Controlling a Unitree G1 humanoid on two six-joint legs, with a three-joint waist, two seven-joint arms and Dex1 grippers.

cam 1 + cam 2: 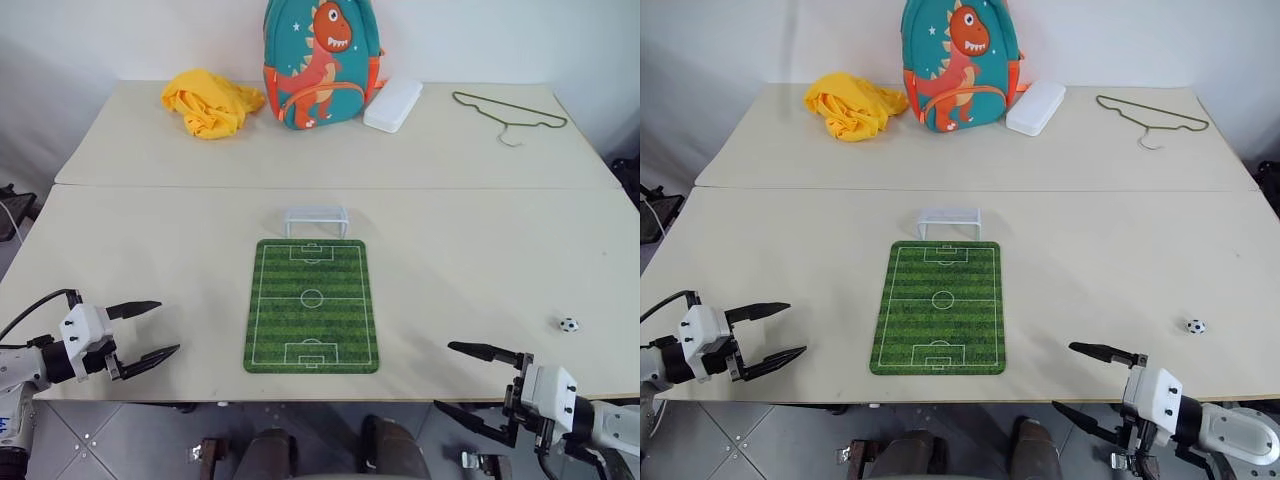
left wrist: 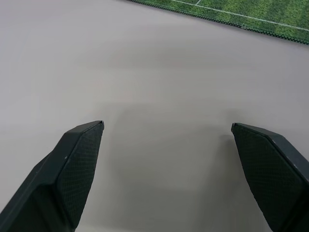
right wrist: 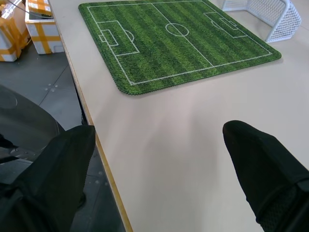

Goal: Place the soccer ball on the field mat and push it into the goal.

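The soccer ball point(image 1: 568, 324) lies on the bare tabletop to the right of the field mat point(image 1: 312, 305), well apart from it and near the table's front edge, just beyond the right gripper point(image 1: 468, 378). Both grippers are empty with jaws spread: the right gripper hangs at the front edge, and the left gripper point(image 1: 145, 330) sits over the near-left of the table, pointing toward the mat. The main risk lies in the pickup: the ball is tiny and round, so a slightly off-centre pinch would probably squirt it sideways, and a roll toward the near edge would likely drop it to the floor. A hard push later could also shove the light goal point(image 1: 316, 218), which stands at the mat's far end (it looks to be touching or just beyond that edge, though this is hard to confirm). The surface is two pale tables point(image 1: 480, 240) butted together. At the back lie a yellow cloth point(image 1: 208, 103), a dinosaur backpack point(image 1: 318, 62), a white case point(image 1: 392, 104) and a wire hanger point(image 1: 508, 113). Behind is a plain white wall; below, grey floor tiles.
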